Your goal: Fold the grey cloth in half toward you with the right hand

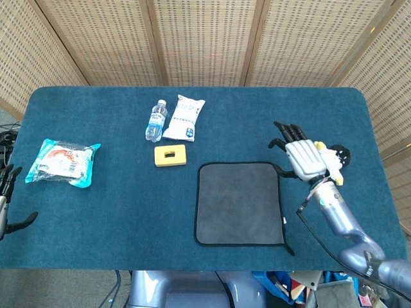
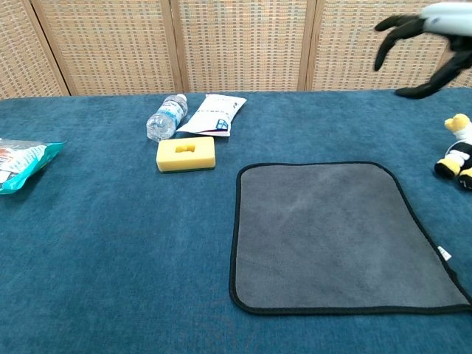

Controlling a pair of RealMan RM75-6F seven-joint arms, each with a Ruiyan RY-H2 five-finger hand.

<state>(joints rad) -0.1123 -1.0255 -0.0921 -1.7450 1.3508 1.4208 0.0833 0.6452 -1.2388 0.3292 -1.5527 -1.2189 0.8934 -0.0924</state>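
Observation:
The grey cloth [image 1: 239, 203] [image 2: 335, 233] with a black hem lies flat and unfolded near the table's front edge. My right hand [image 1: 302, 156] [image 2: 428, 43] hovers in the air over the cloth's far right corner, fingers spread and holding nothing. It does not touch the cloth. My left hand [image 1: 6, 202] shows only at the table's left edge, fingers apart and empty; the chest view does not show it.
A plush toy [image 1: 335, 162] [image 2: 458, 155] lies right of the cloth, partly behind my right hand. A yellow sponge [image 1: 170, 155] [image 2: 186, 154], water bottle [image 1: 155, 120] [image 2: 165, 116] and white packet [image 1: 183, 118] [image 2: 214, 114] lie at the back left. A snack bag [image 1: 62, 162] [image 2: 21, 164] lies far left.

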